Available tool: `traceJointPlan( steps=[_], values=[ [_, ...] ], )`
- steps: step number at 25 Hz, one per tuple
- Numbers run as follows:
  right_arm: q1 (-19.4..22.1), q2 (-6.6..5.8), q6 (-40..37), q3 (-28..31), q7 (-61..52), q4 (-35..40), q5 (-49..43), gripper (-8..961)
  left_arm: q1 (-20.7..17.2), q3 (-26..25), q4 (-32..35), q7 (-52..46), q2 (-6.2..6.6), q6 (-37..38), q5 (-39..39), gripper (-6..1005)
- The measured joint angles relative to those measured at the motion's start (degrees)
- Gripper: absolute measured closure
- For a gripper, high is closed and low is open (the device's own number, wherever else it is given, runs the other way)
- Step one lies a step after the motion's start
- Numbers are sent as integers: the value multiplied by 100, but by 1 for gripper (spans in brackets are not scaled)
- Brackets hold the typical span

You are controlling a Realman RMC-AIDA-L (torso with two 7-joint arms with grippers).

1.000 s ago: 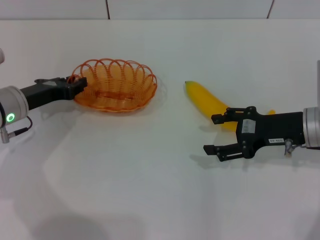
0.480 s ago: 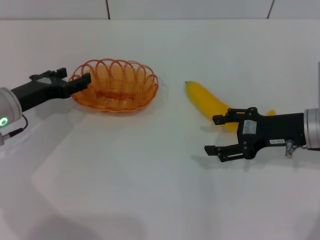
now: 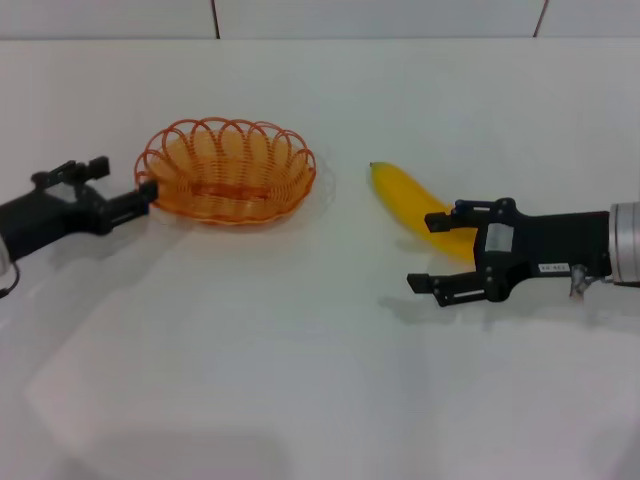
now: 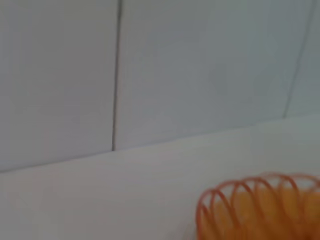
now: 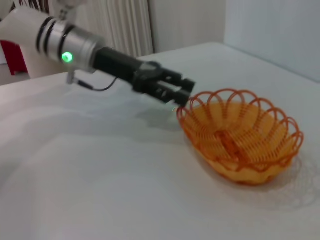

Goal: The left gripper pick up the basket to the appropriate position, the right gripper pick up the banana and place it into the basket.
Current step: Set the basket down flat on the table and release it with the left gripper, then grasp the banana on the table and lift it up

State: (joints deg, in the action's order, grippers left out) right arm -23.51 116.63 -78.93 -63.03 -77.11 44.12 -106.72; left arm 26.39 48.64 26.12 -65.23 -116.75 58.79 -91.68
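Note:
The orange wire basket [image 3: 228,175] sits on the white table, left of centre. It also shows in the left wrist view [image 4: 260,207] and the right wrist view [image 5: 240,140]. My left gripper [image 3: 125,182] is open and empty, just left of the basket's rim and apart from it; the right wrist view shows it too [image 5: 175,92]. The yellow banana [image 3: 403,193] lies right of centre. My right gripper [image 3: 428,252] is open at the banana's near right end, with its far finger over the banana and its near finger on the table side.
The white table [image 3: 300,380] stretches wide in front of both arms. A tiled wall [image 3: 380,18] runs along the far edge. There is free table between the basket and the banana.
My left gripper has let go of the basket's rim and drawn back to the left. The basket stays on the table. My right gripper has shifted slightly toward the banana.

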Motion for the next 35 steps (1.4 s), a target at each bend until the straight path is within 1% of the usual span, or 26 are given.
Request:
traceJointPlan(
  steps=[6,8,9,11,13,16,19,21,23,25,26,30,35],
  values=[
    [13,0,-27,-36,19,132,121,71,-541,128,454,219,49,618,-68,171],
    [13,0,-3,-36,-21,233,104,71,-655,127,475,256,144,945,-90,171],
    [25,0,5,-35,-45,328,91,71,-670,127,475,252,175,1013,-99,171],
    [76,21,34,-47,-112,595,71,72,-732,103,458,233,280,1316,-136,171],
    [144,39,149,-101,-268,848,29,72,-765,90,457,233,306,1411,-140,171],
    [272,43,573,-396,-770,1319,-252,72,-811,119,472,250,311,1438,-147,171],
    [417,51,1058,-1000,-1502,1937,-763,71,-856,97,479,270,302,1440,-148,171],
    [497,52,1252,-1389,-2017,2339,-1163,71,-884,89,479,272,304,1442,-148,171],
    [540,53,1365,-1651,-2483,2631,-1576,71,-920,101,479,273,309,1448,-148,171],
    [550,53,1421,-1990,-3144,3010,-2175,72,-949,100,482,274,313,1450,-148,171],
    [550,53,1421,-1990,-3144,3010,-2175,72,-965,91,483,275,318,1451,-149,171],
    [521,53,1404,-2194,-3665,3267,-2734,72,-977,97,487,276,334,1430,-148,171],
    [400,48,1362,-2349,-4149,3307,-3263,72,-971,127,484,279,336,1415,-159,170]
  ],
)
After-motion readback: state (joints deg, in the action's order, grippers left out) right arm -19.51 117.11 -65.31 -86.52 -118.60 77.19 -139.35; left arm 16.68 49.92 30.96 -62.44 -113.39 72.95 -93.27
